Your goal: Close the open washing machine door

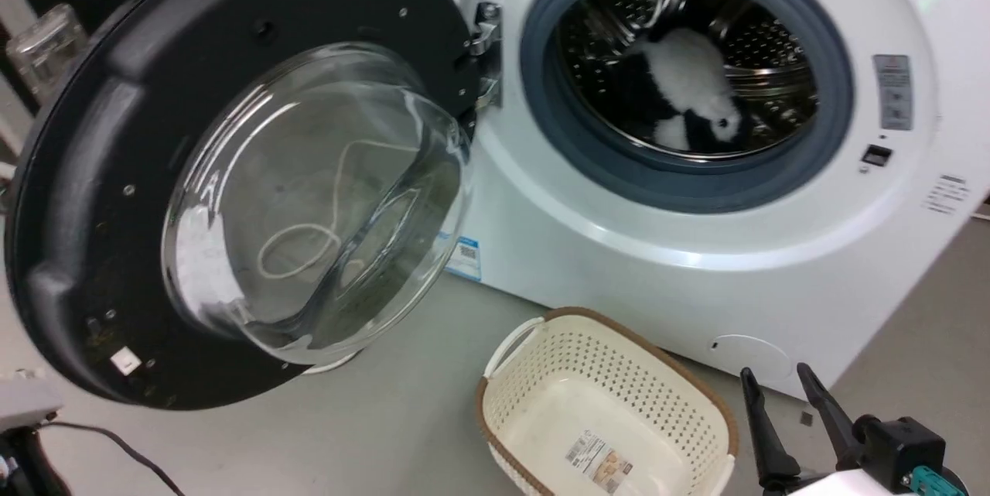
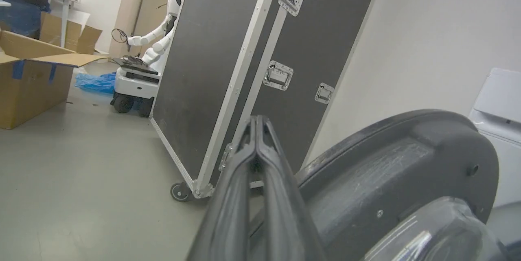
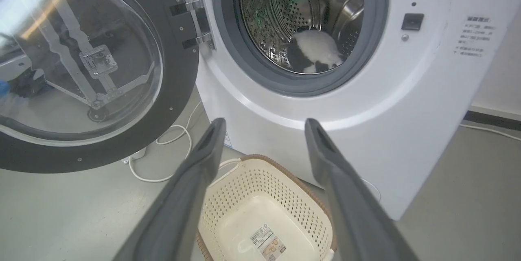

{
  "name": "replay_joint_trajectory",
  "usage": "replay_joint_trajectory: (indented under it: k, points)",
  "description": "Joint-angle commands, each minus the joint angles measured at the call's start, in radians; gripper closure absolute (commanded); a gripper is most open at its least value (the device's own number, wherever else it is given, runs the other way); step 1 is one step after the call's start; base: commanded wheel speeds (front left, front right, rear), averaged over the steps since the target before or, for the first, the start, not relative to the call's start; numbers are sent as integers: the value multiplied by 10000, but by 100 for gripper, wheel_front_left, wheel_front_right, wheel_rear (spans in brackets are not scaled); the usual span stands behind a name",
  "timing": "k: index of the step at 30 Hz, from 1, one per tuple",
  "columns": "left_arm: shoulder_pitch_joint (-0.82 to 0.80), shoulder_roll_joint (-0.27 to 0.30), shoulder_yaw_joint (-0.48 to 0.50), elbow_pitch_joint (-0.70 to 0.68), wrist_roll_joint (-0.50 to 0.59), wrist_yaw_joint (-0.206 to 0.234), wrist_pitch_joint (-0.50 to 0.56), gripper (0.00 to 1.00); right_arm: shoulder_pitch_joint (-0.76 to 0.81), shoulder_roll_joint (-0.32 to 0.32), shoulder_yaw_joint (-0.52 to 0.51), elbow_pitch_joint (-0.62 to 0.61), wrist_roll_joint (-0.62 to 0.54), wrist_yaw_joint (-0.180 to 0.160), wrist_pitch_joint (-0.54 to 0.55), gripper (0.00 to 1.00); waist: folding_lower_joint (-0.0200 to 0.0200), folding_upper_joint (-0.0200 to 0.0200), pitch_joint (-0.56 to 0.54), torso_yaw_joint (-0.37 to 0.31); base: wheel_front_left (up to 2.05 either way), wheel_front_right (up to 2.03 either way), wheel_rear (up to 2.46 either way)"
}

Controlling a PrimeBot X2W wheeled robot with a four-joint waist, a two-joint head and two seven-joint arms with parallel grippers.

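The washing machine door (image 1: 317, 202) hangs wide open from its hinge (image 1: 486, 39) at the left edge of the machine (image 1: 696, 248). The left claw (image 2: 257, 120), pinched together and empty, sits beside the door's rim, likely to push it. The right claw (image 3: 264, 124) gapes, empty.

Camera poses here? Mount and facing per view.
Head: on the head, looking forward-down at washing machine door, drum opening, basket; right gripper lower right.
Left wrist: along shut left gripper, past the door's rim toward a black flight case.
Right wrist: along open right gripper, facing drum opening and basket.
Shared: head and right wrist both show door, drum opening, basket.
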Motion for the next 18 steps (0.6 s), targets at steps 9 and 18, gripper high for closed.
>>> replay_joint_trajectory:
  k: [9,18]
  points:
    - [-1435,1478,354,3050,-1180,-281,1402,100,-86,1,-408,-323,-529,7,-104,0,0,0,1289,309,0,0,0]
    - [-2292,2326,-65,4214,-2541,-880,4228,100,-64,1,-463,-794,-701,8,96,0,0,0,1822,458,0,0,0]
